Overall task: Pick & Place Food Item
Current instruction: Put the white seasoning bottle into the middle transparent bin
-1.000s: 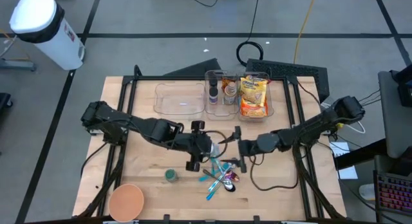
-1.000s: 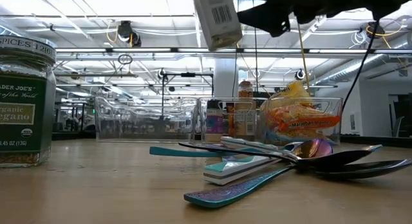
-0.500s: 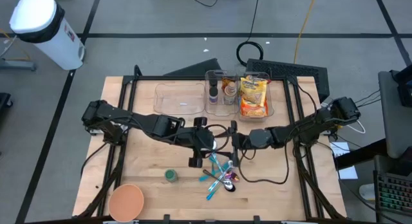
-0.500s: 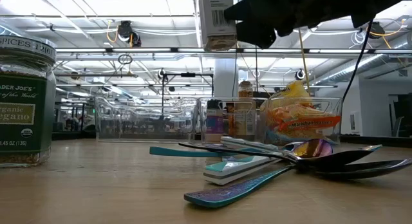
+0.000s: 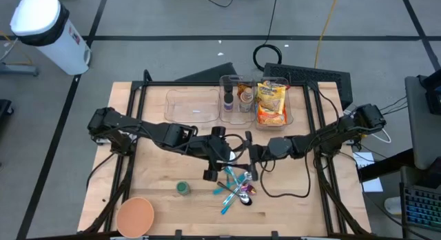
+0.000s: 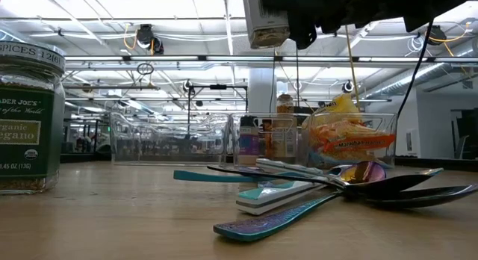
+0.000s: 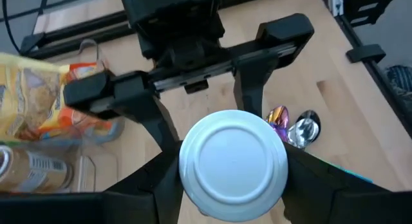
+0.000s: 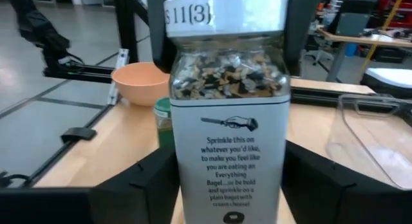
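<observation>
— Two things are sitting nearest us, the oregano jar (image 6: 26, 118) and the cutlery pile (image 6: 314, 193). Are we bothering with them?

— No, we are leaving them on the table. Above them we are holding the seasoning jar (image 8: 225, 153) in mid-air. The left gripper (image 5: 224, 154) is pinching it near the lid, and the right gripper (image 5: 247, 156) looks pressed onto its sides.

— Why are we gripping it twice?

— We are probably handing it over. The far bins (image 5: 195, 104) are lying past both arms, but the right arm is likely setting the jar down on the table.
</observation>
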Motion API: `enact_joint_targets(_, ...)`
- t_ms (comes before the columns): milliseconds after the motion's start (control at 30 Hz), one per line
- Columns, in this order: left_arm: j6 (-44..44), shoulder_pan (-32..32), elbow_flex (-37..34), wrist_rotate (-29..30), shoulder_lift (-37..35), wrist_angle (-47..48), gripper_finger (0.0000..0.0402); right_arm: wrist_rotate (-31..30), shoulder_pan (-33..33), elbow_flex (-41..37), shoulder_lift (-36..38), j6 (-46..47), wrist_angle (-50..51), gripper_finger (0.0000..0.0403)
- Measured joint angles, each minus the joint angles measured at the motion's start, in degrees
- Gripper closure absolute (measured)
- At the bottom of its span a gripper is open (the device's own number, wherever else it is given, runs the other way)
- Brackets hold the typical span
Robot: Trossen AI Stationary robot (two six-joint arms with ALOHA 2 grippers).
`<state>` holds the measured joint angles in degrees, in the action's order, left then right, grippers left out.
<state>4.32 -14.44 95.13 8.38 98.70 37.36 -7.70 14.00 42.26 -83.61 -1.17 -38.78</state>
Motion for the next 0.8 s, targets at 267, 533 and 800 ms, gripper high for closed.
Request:
enact_joint_targets(267, -1.27, -0.07, -0.04, 1.11, -0.58, -1.49, 0.0184, 1.95, 0.01, 0.0, 0.96, -1.05, 0.4, 0.0212)
enact_joint_targets(533, -2.32, -1.67, -9.17, -3.27, -10.78, -15.32, 0.0015, 0.68, 1.02, -0.16, 6.21, -0.81, 7.83, 0.0212)
enact_joint_targets(800, -2.06, 0.31, -36.89, -2.1, -18.15, -54.43, 0.007, -8.55, 2.97, -0.11, 11.37, -0.5, 11.88, 0.0212)
